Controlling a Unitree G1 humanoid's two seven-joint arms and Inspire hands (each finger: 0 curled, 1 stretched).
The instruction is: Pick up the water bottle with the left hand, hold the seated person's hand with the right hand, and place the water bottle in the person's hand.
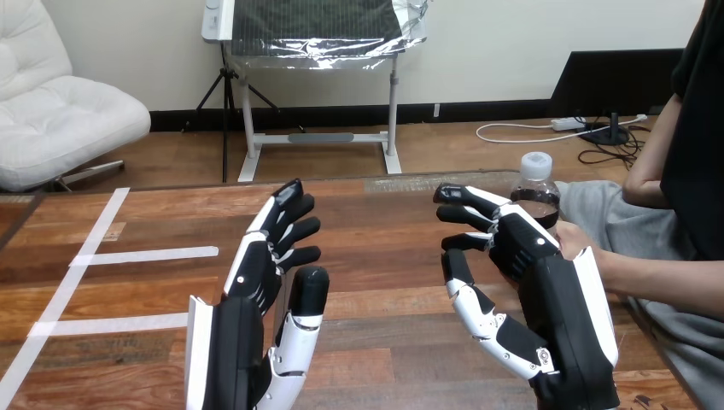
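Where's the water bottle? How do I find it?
Look to the wooden table's right edge, where the person's hand reaches in. The water bottle rises just beyond the robot's right hand. It alone has a white cap.

The water bottle [535, 190], clear with a white cap and dark contents, stands upright at the worktop's [384, 256] far right, against the person's hand [576, 241], lower part hidden.

Water bottle [536, 190] at person's hand [579, 243]; right hand [553, 278] beside.

Head camera looks down across the table [384, 213].
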